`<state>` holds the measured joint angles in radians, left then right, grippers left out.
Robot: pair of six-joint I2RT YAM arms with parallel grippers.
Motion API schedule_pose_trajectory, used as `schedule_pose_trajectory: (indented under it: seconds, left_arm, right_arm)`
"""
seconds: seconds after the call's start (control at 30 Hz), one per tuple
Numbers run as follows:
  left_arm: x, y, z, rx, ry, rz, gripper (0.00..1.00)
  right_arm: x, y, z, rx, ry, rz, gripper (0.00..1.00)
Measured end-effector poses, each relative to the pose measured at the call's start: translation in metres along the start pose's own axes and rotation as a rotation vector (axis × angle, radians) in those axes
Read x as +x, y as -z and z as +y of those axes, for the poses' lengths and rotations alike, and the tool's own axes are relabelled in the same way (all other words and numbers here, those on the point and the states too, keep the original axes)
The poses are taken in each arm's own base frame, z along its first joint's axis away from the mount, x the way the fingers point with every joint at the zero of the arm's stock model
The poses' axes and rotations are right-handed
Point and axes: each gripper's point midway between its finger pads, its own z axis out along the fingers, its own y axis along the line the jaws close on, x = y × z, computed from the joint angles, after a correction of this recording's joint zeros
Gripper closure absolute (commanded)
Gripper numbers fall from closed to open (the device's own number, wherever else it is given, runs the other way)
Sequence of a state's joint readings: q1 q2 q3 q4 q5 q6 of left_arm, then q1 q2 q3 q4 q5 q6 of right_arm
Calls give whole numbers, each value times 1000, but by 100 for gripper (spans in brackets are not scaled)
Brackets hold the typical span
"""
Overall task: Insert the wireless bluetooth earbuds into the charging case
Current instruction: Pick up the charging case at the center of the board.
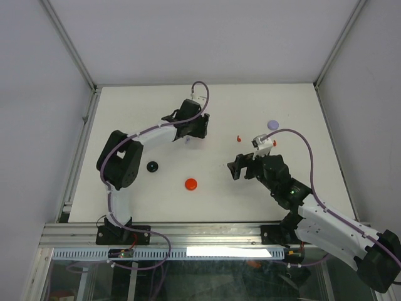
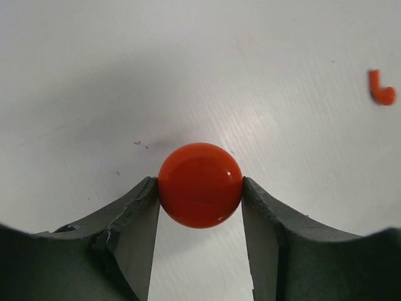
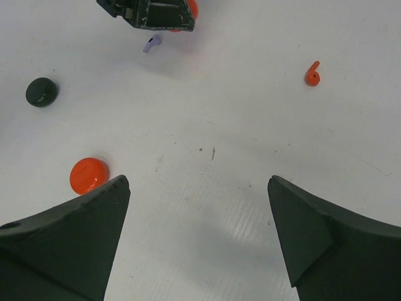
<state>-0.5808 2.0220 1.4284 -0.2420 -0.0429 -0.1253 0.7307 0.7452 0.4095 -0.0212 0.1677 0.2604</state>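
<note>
My left gripper (image 1: 202, 128) (image 2: 200, 183) is shut on a glossy red round case (image 2: 200, 207), one finger on each side of it, low over the white table. A tiny red earbud (image 2: 381, 88) lies to its right; it also shows in the top view (image 1: 239, 137) and the right wrist view (image 3: 312, 74). A pale lavender earbud (image 1: 188, 140) (image 3: 151, 42) lies right beside the left gripper. My right gripper (image 1: 237, 168) (image 3: 197, 183) is open and empty over bare table, apart from everything.
A second red round disc (image 1: 191, 184) (image 3: 88, 175) lies mid-table by my right gripper's left finger. A black disc (image 1: 152, 166) (image 3: 41, 91) lies to the left. A lavender disc (image 1: 272, 125) lies at the back right. Walls enclose the table (image 1: 125, 113).
</note>
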Motion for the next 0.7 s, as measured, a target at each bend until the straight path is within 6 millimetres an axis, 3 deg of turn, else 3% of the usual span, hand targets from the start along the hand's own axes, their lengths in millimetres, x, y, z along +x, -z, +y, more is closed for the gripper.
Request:
schedule_pose_trajectory:
  seconds: [0.2, 0.4, 0.7]
  left_arm:
    - [-14, 52, -30, 45, 151, -69, 53]
    - [-19, 101, -61, 115, 342, -116, 53]
    - [-13, 138, -88, 155, 634, -133, 48]
  right_arm:
    - [-1, 0, 1, -2, -12, -3, 5]
    - [-20, -2, 12, -53, -28, -87, 8]
    - [-27, -20, 23, -118, -17, -170, 13]
